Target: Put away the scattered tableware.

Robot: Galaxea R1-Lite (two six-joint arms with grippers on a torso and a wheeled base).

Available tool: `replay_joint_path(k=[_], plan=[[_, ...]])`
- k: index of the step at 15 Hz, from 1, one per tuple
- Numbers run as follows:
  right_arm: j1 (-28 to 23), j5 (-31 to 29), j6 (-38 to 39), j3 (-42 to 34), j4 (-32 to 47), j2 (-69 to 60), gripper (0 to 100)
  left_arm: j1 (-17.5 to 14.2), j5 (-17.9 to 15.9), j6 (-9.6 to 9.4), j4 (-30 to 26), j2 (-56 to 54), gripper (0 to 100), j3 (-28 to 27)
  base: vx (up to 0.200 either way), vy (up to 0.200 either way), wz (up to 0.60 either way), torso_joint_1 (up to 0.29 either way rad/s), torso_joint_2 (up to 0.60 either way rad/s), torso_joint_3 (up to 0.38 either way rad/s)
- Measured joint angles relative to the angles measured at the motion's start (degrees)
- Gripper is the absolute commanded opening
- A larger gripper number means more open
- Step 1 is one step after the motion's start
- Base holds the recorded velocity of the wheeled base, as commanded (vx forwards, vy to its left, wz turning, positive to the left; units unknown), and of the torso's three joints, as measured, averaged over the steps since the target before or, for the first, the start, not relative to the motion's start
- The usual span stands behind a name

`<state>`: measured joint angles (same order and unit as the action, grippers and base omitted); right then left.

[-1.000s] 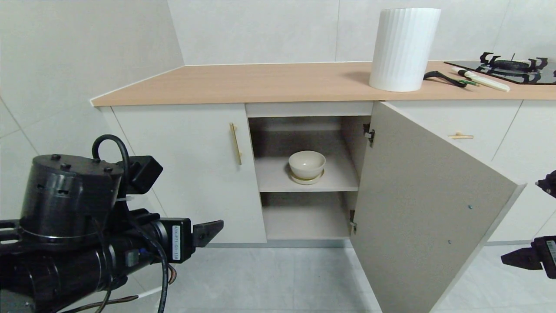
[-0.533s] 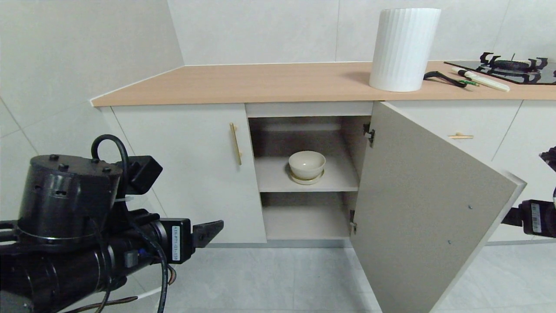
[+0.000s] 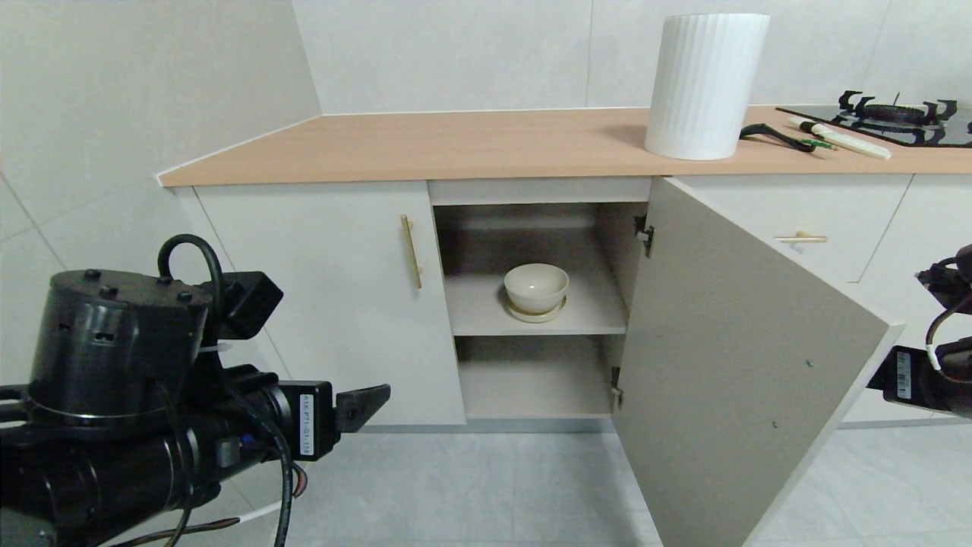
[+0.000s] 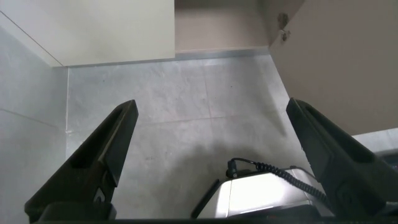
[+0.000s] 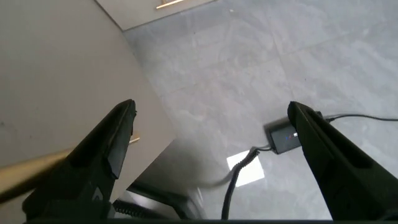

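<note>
A cream bowl (image 3: 536, 286) sits on a small plate (image 3: 536, 312) on the middle shelf (image 3: 486, 308) of the open cabinet. The cabinet door (image 3: 729, 365) stands swung out to the right. My right gripper (image 5: 211, 112) is open and holds nothing. It is on the door's outer side, close to the gold door handle (image 5: 37, 169), and its wrist (image 3: 915, 372) shows just past the door's free edge. My left gripper (image 4: 211, 112) is open and holds nothing. It hangs low over the floor at the left (image 3: 364, 401), in front of the closed cabinet door (image 3: 334, 304).
On the wooden countertop (image 3: 456, 144) stand a tall white ribbed cylinder (image 3: 705, 85), some utensils (image 3: 820, 138) and a gas hob (image 3: 900, 115) at the far right. The lower shelf (image 3: 531, 387) is bare. Grey tiled floor (image 3: 486, 486) lies open before the cabinet.
My right gripper has moved to the door's outer side. The door's free edge has swung slightly left, toward the cabinet. The left arm has stayed still.
</note>
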<state>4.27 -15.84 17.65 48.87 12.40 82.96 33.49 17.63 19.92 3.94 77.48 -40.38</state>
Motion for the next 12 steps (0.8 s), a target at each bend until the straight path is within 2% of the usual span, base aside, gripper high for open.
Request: replay_joint_path(k=[6, 8, 11, 12], plan=[[9.37, 1.06, 7.56, -0.12, -0.15, 1.11, 100, 0.0, 0.07, -0.05, 0.0, -0.23, 100, -0.06, 0.0, 0.0, 0.0, 0.0, 0.0, 0.0], [12.73, 2.01, 8.75, 0.29, -2.61, 2.24, 100, 0.0, 0.1, -0.07, -0.06, -0.54, 100, -0.06, 0.0, 0.0, 0.0, 0.0, 0.0, 0.0], [17.07, 7.3, 8.31, 1.67, -5.4, 4.19, 100, 0.0, 0.22, -0.38, -0.02, -1.3, 100, -0.17, 0.0, 0.0, 0.0, 0.0, 0.0, 0.0], [18.6, 9.17, 7.55, 3.05, -5.78, 5.3, 100, 0.0, 0.4, -1.26, -0.02, -1.55, 100, -0.2, 0.0, 0.0, 0.0, 0.0, 0.0, 0.0]])
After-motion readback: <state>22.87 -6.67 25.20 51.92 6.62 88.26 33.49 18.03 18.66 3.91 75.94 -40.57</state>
